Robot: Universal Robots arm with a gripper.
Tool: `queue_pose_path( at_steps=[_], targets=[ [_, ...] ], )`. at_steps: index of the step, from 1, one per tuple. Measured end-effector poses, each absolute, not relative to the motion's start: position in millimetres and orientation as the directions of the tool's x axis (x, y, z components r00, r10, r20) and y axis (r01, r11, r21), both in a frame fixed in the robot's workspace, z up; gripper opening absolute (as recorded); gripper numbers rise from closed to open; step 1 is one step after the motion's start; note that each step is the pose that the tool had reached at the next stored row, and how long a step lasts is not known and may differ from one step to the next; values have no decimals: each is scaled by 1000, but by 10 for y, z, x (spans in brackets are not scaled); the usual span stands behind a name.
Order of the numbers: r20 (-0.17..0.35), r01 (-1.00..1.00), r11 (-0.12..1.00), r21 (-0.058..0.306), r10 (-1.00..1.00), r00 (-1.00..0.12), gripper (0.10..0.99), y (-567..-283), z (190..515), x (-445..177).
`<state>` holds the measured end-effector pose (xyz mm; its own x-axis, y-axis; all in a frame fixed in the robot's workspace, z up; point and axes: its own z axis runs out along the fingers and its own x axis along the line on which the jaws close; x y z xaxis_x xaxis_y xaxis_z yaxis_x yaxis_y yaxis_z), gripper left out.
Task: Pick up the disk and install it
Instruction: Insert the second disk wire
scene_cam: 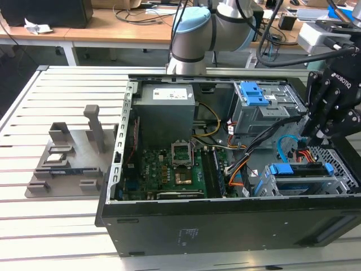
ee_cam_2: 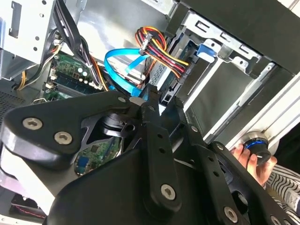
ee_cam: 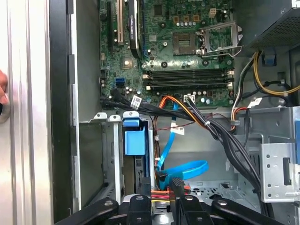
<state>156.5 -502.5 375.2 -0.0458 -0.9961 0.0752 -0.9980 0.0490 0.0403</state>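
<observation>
The disk point(scene_cam: 299, 169) sits in the lower drive cage point(scene_cam: 307, 186) at the case's front, its blue frame showing, and my pincer point(scene_cam: 316, 132), partly open and empty, hangs just above among the blue SATA cable point(ee_cam: 185, 168), which it could snag.

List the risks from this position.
1. The gripper hangs right by the loose blue cable and the red-and-yellow wire bundle next to the drive cage; a move here could snag or unplug them.
2. A person's hand is close beside the case; a swing that way might strike it.
</observation>
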Motion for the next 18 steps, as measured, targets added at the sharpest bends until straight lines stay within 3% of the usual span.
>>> queue_pose_path(
  at_steps=[6, 7, 18],
  targets=[
    [75, -999, 20, 40, -997, -17, 286, -5025, 3649, 1483],
    [75, -999, 20, 40, -997, -17, 161, -5025, 3649, 1483],
    [91, -999, 20, 41, -996, -16, 161, -5148, 3547, 1507]
  ],
)
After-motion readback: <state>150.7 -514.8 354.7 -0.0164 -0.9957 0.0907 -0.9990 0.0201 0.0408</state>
